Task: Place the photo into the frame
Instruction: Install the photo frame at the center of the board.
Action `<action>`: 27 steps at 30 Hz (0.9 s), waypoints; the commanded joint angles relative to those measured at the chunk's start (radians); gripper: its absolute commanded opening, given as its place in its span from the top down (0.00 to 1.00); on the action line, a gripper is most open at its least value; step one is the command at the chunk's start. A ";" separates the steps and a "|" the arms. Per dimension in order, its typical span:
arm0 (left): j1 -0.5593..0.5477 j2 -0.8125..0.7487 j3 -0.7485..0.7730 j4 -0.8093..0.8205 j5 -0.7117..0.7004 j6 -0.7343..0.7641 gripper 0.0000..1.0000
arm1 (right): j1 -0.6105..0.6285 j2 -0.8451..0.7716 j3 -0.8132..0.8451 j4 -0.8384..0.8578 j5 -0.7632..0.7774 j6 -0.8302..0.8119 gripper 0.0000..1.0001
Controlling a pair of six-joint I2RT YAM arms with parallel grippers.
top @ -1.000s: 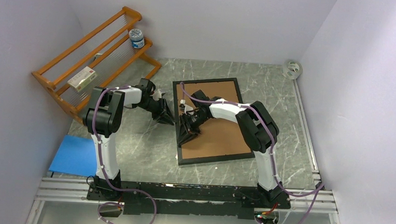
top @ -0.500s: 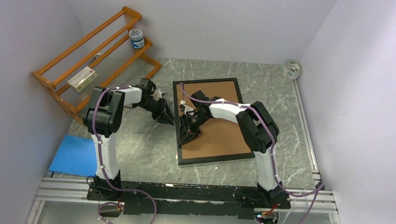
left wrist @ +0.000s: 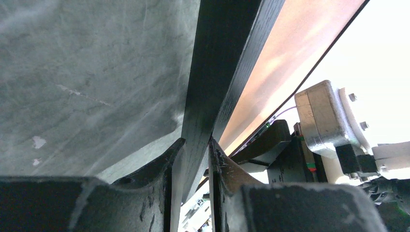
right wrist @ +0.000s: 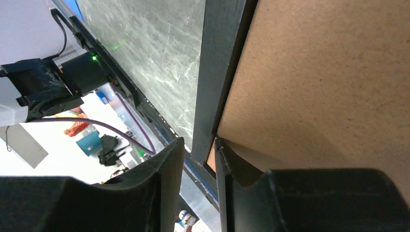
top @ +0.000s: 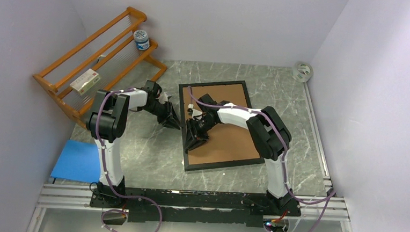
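Observation:
The black frame [top: 221,164] lies flat on the marble table with the brown backing board [top: 228,133] inside it. The sunflower photo does not show in any view. My left gripper [top: 176,123] is at the frame's left rail. In the left wrist view its jaws [left wrist: 197,145] are shut on that rail [left wrist: 217,58]. My right gripper [top: 193,139] sits over the same rail, nearer the front. In the right wrist view its jaws [right wrist: 199,145] straddle the rail [right wrist: 217,58]. One finger touches the board [right wrist: 329,72], and a thin gap shows on the table side.
An orange wooden rack [top: 96,61] stands at the back left with a jar [top: 141,38] and a small box [top: 85,80] on it. A blue sheet [top: 76,161] lies at the front left. A tape roll [top: 303,71] is in the back right corner. Walls close in on both sides.
The right arm's elbow has shifted slightly to the right. The left arm, the frame and the board have stayed in place.

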 commanded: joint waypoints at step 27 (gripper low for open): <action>-0.001 -0.030 0.016 0.063 -0.039 0.017 0.36 | -0.440 -0.485 -0.172 0.000 0.802 0.052 0.37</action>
